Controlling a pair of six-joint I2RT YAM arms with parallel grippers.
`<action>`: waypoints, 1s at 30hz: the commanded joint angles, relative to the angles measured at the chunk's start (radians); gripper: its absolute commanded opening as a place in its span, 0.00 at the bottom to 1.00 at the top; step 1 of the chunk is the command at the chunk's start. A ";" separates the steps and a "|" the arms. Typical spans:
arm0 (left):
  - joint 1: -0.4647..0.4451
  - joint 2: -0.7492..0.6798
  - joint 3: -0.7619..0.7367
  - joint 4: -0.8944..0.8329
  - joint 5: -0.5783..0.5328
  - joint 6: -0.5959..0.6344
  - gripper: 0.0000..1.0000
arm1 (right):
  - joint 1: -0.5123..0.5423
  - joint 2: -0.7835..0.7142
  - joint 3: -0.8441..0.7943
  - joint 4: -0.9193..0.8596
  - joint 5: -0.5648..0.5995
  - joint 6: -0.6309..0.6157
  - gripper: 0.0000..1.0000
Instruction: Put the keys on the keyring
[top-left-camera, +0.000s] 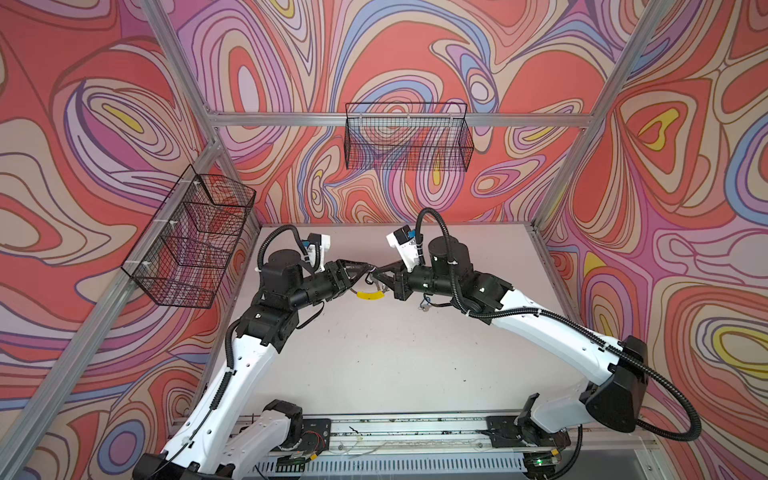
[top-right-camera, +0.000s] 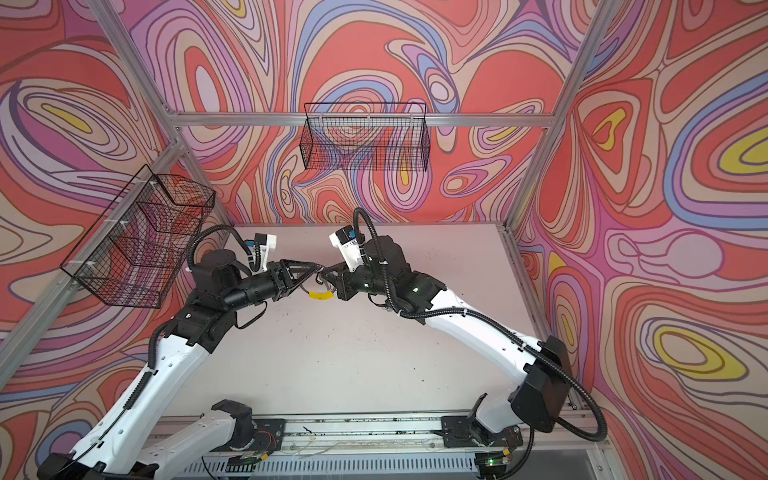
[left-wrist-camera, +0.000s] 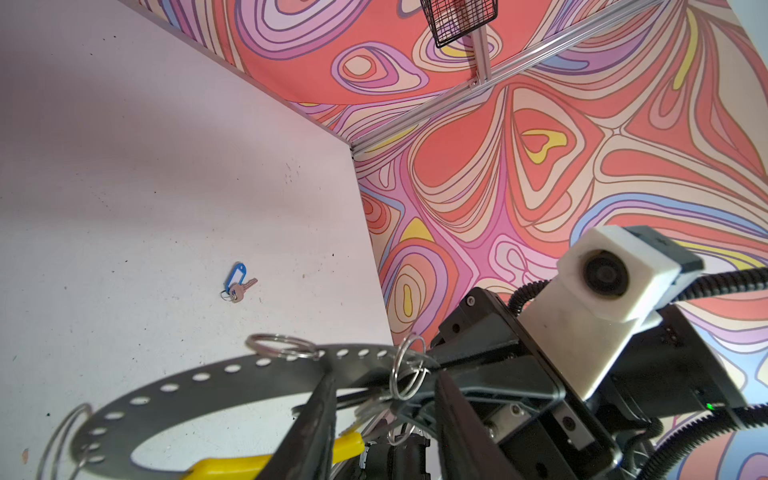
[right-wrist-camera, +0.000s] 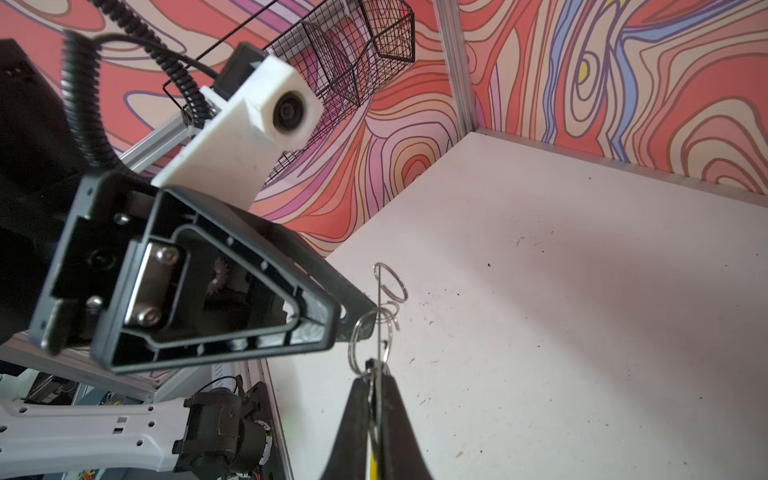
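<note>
Both arms are angling inward. The left gripper (top-left-camera: 365, 272) and right gripper (top-left-camera: 377, 275) are facing each other, tips nearly touching; left jaws are standing partly apart, right jaws are pressing closed.

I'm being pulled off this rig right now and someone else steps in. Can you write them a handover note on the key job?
Right gripper: shut on the thin edge of the keyring.
Left gripper: fingers apart at the keyring's small wire rings; unclear whether they grip anything.
Blue-tagged key: lying loose on the table, apart from the keyring.
Black-tagged key: not clearly visible in any view.
Done: keyring gripped.
Left: the blue-tagged key must go on; check where the black-tagged one is.
</note>
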 joint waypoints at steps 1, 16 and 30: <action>-0.005 0.005 -0.008 0.098 0.016 -0.049 0.38 | 0.001 -0.012 -0.001 0.041 0.017 0.009 0.00; -0.015 0.024 -0.021 0.179 0.059 -0.097 0.34 | 0.000 0.006 0.004 0.048 0.018 0.005 0.00; -0.017 0.034 -0.012 0.164 0.025 -0.072 0.05 | 0.000 0.012 0.013 0.045 0.013 0.002 0.00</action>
